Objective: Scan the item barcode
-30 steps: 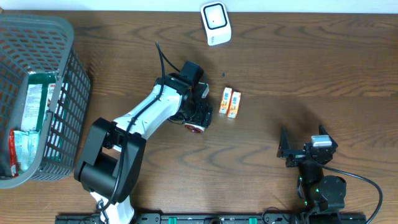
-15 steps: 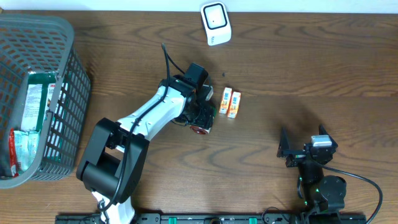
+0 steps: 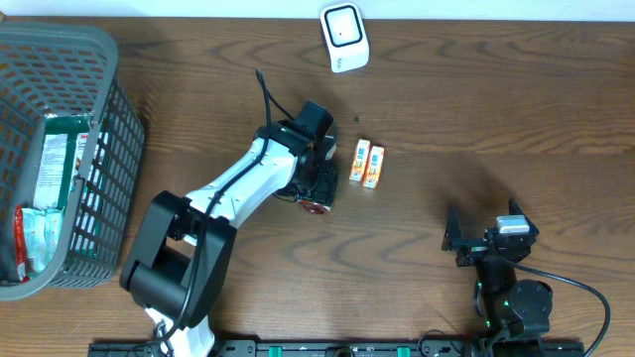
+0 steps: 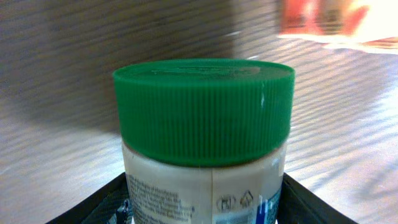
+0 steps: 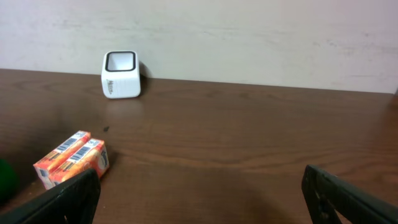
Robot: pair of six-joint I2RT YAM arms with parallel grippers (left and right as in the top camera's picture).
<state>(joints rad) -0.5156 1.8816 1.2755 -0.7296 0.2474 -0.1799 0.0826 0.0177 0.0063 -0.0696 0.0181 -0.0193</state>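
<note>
Left end effector (image 4: 202,206) is clamped on the jar (image 4: 205,155). In the left wrist view a black finger sits flush against each side of the glass, below the green ribbed lid (image 4: 204,112). The jaws have just narrowed onto it and stopped, so I judge the grasp is made but the pick-up step is not done, with the lift not yet started.

The jar is on the tabletop (image 3: 496,119) mid-scene, just left of the two orange cartons (image 3: 365,164). It is well apart from the white barcode scanner (image 3: 343,37) at the far edge. From overhead the jar is mostly hidden under the wrist, with only a red-and-white round bit (image 3: 316,205) poking out below it. I can't tell what that is.

The label shows fine print and recycling marks. No barcode is visible from here, so the jar likely needs turning before it is presented to the scanner window.

Versus the earlier overhead frames, the left arm nudged slightly toward the cartons, then settled. The red bit shifted a little with it, so the jar is still down, not raised. The cartons, scanner, grey basket (image 3: 109,119) and the pouches inside it (image 3: 55,169) are unchanged.

Right end effector (image 3: 484,238) has its jaws spread wide, holds nothing, and is parked near the front edge in the same pose as before.

Next is to release and re-grasp the jar. The risk is the round glass slipping or twisting in the pinch.
</note>
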